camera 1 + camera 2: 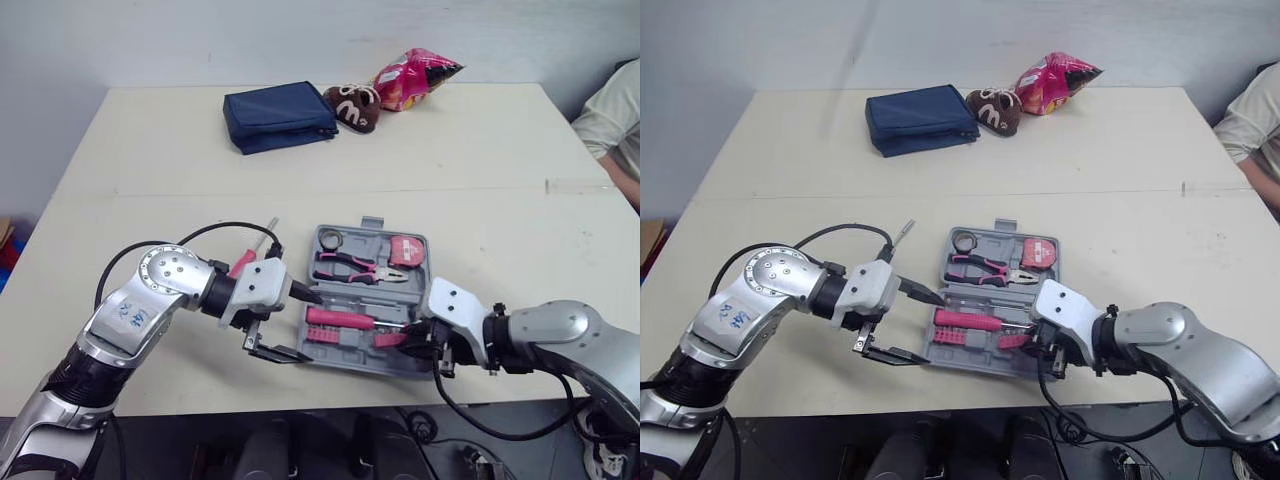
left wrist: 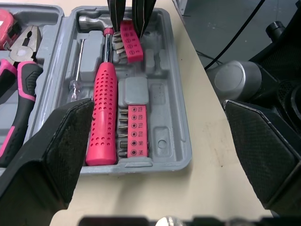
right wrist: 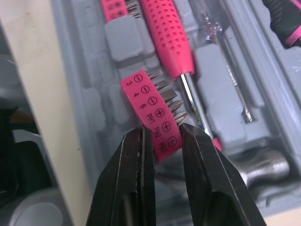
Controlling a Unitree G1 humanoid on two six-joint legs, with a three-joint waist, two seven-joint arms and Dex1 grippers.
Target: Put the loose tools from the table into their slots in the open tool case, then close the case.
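An open grey tool case (image 1: 352, 358) lies near the table's front edge. It holds pink pliers (image 1: 350, 265), a tape measure (image 1: 405, 250), a pink-handled hammer (image 2: 104, 113) and a bit strip (image 2: 136, 129). My right gripper (image 3: 162, 134) is shut on a second pink bit strip (image 3: 146, 99), held over the case's front right part beside the hammer's shaft. My left gripper (image 1: 297, 325) stands open at the case's left end, with nothing between its fingers. A loose pink screwdriver (image 1: 245, 258) lies on the table behind my left wrist, partly hidden by it.
At the back of the table lie a navy pouch (image 1: 280, 115), a brown plush toy (image 1: 352, 105) and a pink snack bag (image 1: 412, 75). A person's arm (image 1: 615, 120) shows at the right edge. The table's front edge runs just below the case.
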